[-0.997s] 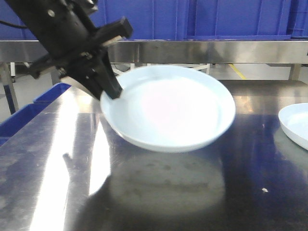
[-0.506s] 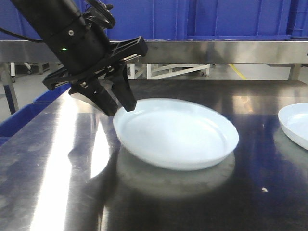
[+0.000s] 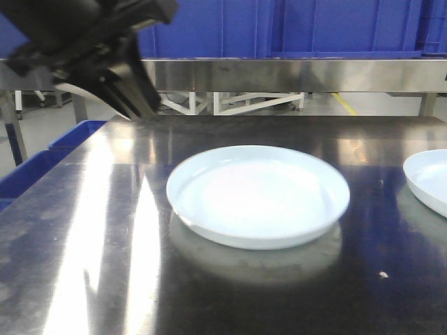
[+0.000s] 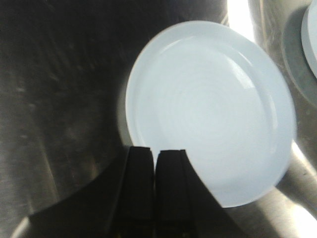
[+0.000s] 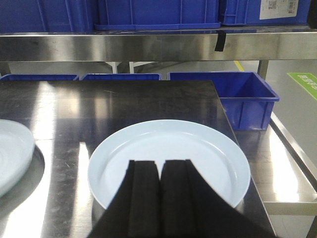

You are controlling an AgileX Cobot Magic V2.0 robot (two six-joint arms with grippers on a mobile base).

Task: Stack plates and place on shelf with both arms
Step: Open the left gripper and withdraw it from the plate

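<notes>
Left fingers (image 4: pixel 141 173) (narrow, empty) have released the plate (image 3: pixel 258 195), now flat on the counter (image 3: pixel 84 237) below them; stacking still pending.

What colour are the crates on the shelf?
Solid bright blue; the crates show best in the right wrist view.

The plates (image 3: pixel 258 195) are pale blue-white (faint concentric rings), the tabletop (image 3: pixel 105 265) dark steel-grey, the crates (image 3: pixel 335 28) deep blue.

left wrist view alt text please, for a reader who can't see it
A large, round, pale blue-white plate lies on the dark reflective steel tabletop. The left gripper, black fingers close together, hangs over its near rim; a second plate peeks in top right.
</notes>
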